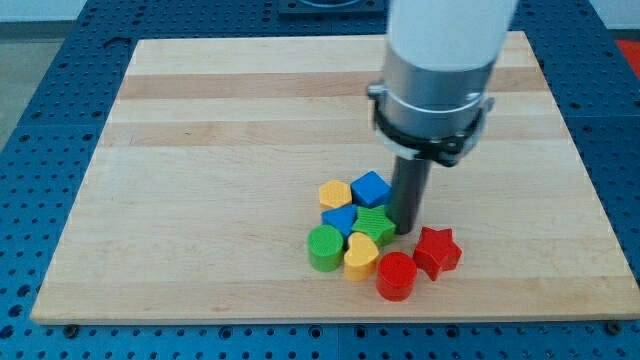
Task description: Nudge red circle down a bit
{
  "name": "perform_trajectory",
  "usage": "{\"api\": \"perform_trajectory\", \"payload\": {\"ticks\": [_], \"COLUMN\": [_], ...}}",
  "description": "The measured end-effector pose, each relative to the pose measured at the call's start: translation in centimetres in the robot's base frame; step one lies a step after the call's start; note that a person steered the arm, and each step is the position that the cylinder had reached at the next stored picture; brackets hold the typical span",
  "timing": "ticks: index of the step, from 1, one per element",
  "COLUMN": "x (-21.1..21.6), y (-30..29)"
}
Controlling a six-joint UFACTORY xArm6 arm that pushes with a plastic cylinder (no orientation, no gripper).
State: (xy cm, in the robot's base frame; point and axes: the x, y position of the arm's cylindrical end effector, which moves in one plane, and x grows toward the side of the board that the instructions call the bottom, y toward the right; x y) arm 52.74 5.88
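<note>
A: Where's the red circle?

B: Lower centre-right of the frame. Red circle (396,275) sits on the wooden desk (200,180), near the desk's bottom edge. It touches the red star (437,250), which lies up and to its right, and the yellow heart (360,256) is just beside it on the left.

A: And the arm?

B: Comes in from the top of the frame, a wide pale body with a dark collar and the dark rod below. No hand on this rig, so nothing opens, closes or holds. The tip (404,231) rests on the desk just above the red circle, close but apart from it, between the green block with the ridged top (375,224) on its left and the red star to its lower right.

A: Rest of the cluster?

B: All bunched left of the rod. Blue cube (371,188) at the top, yellow block (335,193) beside it on the left, a second blue block (339,219) under those, green cylinder (324,247) at lower left. Pieces are touching or nearly so; exact contacts hard to tell.

A: Surroundings?

B: Blue perforated surface (40,120) around the desk.
</note>
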Motion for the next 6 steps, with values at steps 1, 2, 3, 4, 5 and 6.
{"api": "perform_trajectory", "payload": {"ticks": [1,2,3,4,5,6], "x": [0.0,0.0,0.0,0.3,1.7,4.4], "y": [-3.5,-6.2,-5.4,-2.2,-1.3,-3.1]}}
